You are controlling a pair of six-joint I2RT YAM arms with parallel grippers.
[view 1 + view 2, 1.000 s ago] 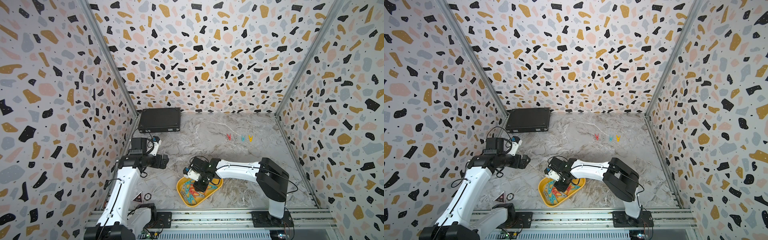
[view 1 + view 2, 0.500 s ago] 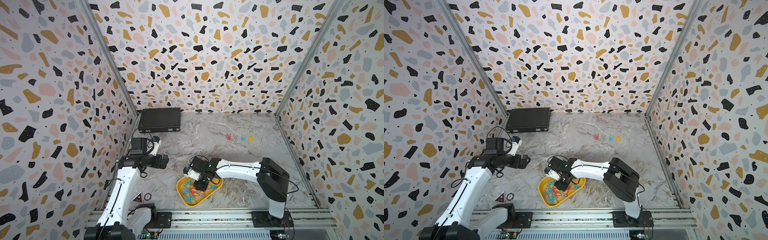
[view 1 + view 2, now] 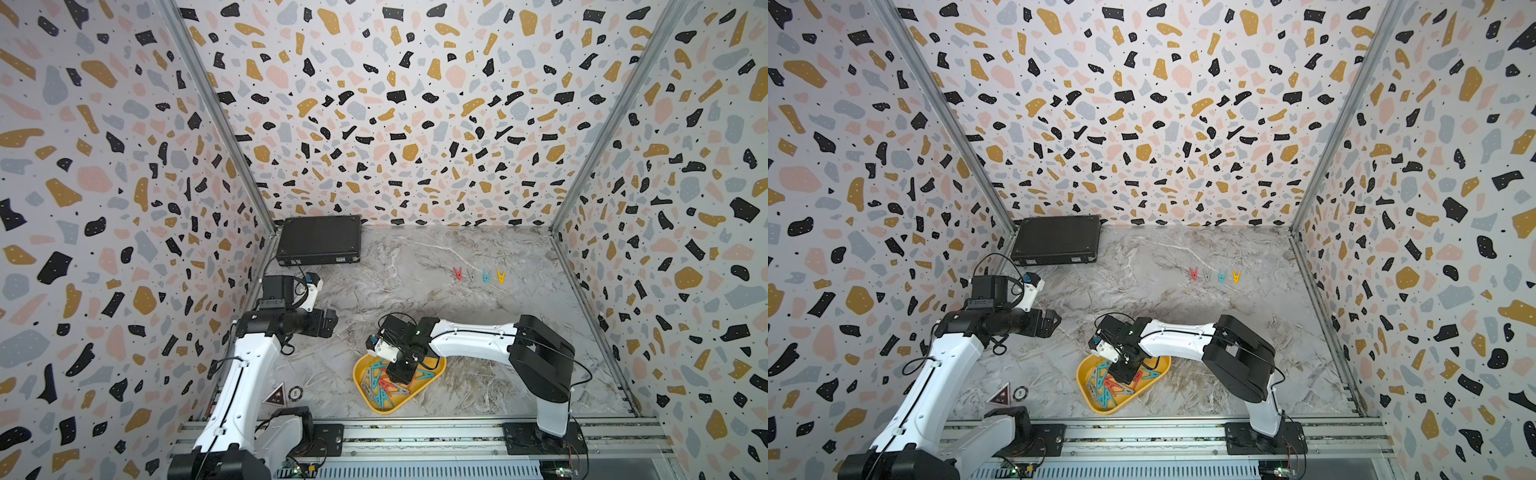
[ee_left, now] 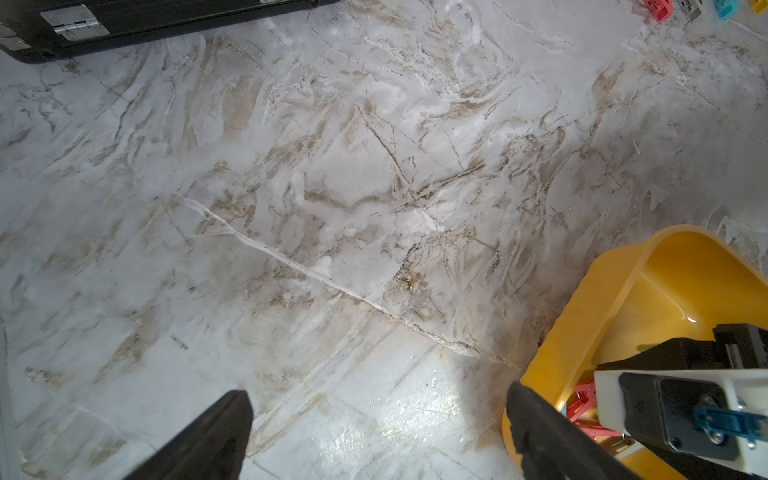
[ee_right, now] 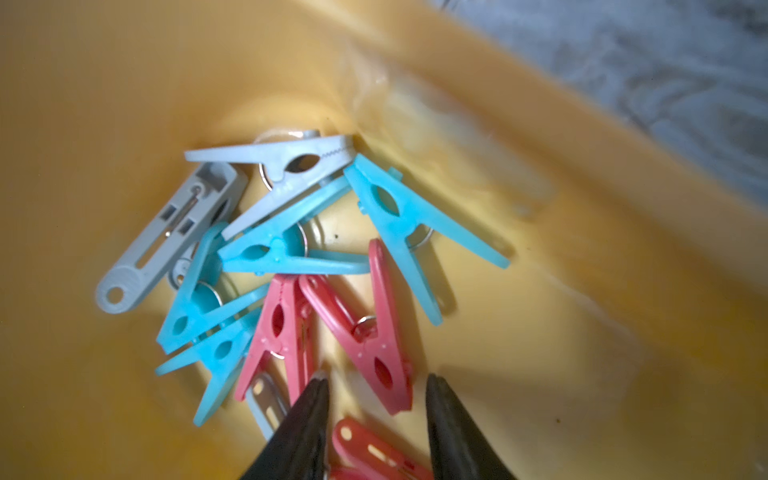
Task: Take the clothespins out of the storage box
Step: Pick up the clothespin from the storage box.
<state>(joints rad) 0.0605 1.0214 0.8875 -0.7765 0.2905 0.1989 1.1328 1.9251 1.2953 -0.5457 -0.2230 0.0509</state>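
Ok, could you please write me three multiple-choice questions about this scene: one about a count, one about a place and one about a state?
1. How many clothespins lie on the table outside the storage box?
A. Two. B. Seven. C. Four.

2. Where is the right tool?
A. Over those loose clothespins. B. Over the storage box. C. Raised far above everything.

3. How is the left tool?
A. Open and empty. B. Shut on a red clothespin. C. Shut on the box rim.

Answers:
1 C: red, grey, teal and yellow ones lie in one row.
2 B: the right wrist view shows the yellow floor and piled clothespins under it.
3 A: its jaws are wide apart over bare table.
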